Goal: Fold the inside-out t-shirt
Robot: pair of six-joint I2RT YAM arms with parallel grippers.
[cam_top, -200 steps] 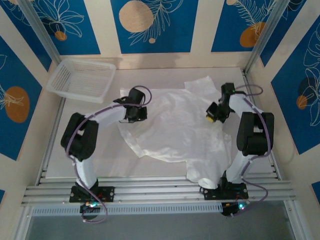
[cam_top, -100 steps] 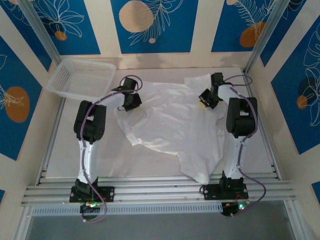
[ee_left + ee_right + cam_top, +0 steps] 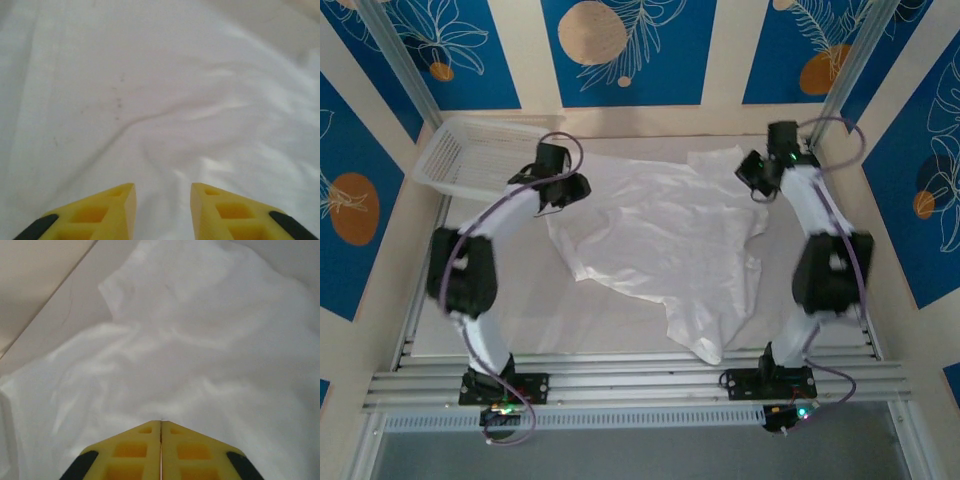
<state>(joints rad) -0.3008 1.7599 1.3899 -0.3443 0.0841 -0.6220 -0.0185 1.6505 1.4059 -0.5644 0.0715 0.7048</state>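
White worktop (image 3: 520, 320) seen from above, bounded along the lower edge of the frame by aluminium rails (image 3: 640, 385), on which both arm bases are mounted. The inside-out t-shirt (image 3: 660, 240) is laid wrinkled across the centre of the worktop; one lobe reaches down toward the rails in the lower centre, and a sleeve-like flap points to the upper right.

The left pincer (image 3: 570, 188) is placed at the shirt's upper left edge, its arm blurred. In the left wrist view its yellow fingers (image 3: 115, 210) are held a narrow way apart, and creased white cloth is seen through the gap and beyond it. The right pincer (image 3: 752, 172) is placed at the shirt's upper right edge. In the right wrist view its two fingers (image 3: 135, 445) are pressed flat together, tips well above the cloth. No cloth is pinched between them.

A white mesh basket (image 3: 485, 160) is set in the upper left corner, just beside the left pincer. Blue wall panels (image 3: 620, 50) printed with leaves and orange discs close off the top of the frame.
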